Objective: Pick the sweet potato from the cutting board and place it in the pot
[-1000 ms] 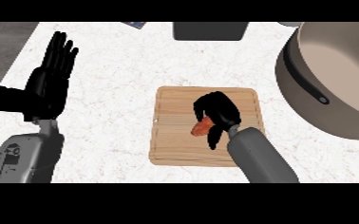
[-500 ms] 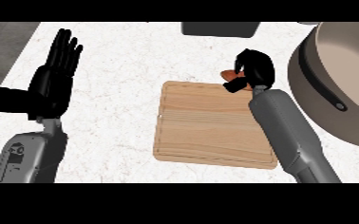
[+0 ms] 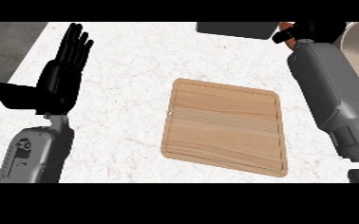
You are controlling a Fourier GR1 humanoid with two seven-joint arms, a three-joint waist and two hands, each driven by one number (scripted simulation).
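Observation:
The wooden cutting board (image 3: 224, 126) lies bare in the middle of the white counter. My right hand (image 3: 308, 29) is at the top right edge of the view, curled round the orange sweet potato (image 3: 284, 27), of which only a small piece shows beside the fingers. A sliver of the pot (image 3: 348, 45) shows at the right edge, just right of my right forearm. My left hand (image 3: 64, 73) rests open at the left, fingers up.
A dark rectangular object (image 3: 235, 29) sits at the back of the counter, left of my right hand. The counter's left edge (image 3: 21, 47) borders a grey floor.
My right hand has lifted the sweet potato off the cutting board and carried it up and to the right, toward the pot. The left hand has stayed still.

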